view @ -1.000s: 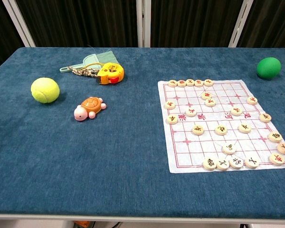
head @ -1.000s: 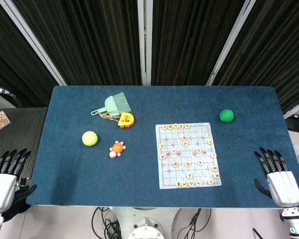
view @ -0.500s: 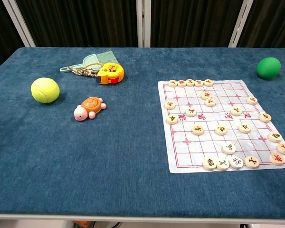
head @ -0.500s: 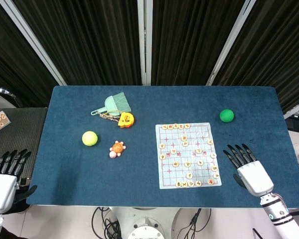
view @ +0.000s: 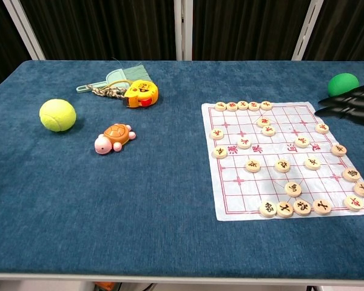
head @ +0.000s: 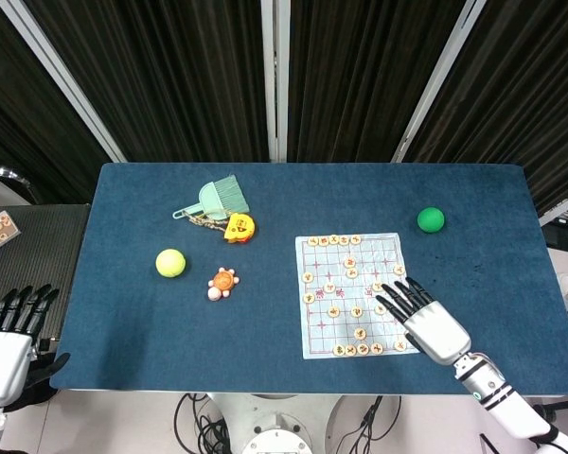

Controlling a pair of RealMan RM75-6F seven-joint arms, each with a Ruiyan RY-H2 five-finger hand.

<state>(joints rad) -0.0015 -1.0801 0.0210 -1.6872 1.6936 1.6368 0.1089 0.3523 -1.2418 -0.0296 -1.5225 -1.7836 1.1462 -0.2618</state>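
A white chess sheet [head: 357,295] [view: 284,159] with red grid lines lies on the blue table, dotted with several round wooden pieces. My right hand [head: 422,316] hovers over the sheet's right side, palm down, fingers spread and holding nothing. In the chest view only its dark fingertips [view: 350,104] enter from the right edge, above the board's far right corner. My left hand [head: 7,338] hangs beyond the table's left front corner, fingers apart, empty, far from every object.
A green ball [head: 431,219] [view: 343,85] rests at the back right. On the left are a yellow tennis ball [head: 170,263] [view: 57,115], a toy turtle [head: 222,283] [view: 113,137], a yellow tape measure [head: 239,226] [view: 141,93] and a green hand brush [head: 218,199].
My right hand has swept left and forward from the table's right front edge to above the chess sheet's right side. The left hand has stayed put.
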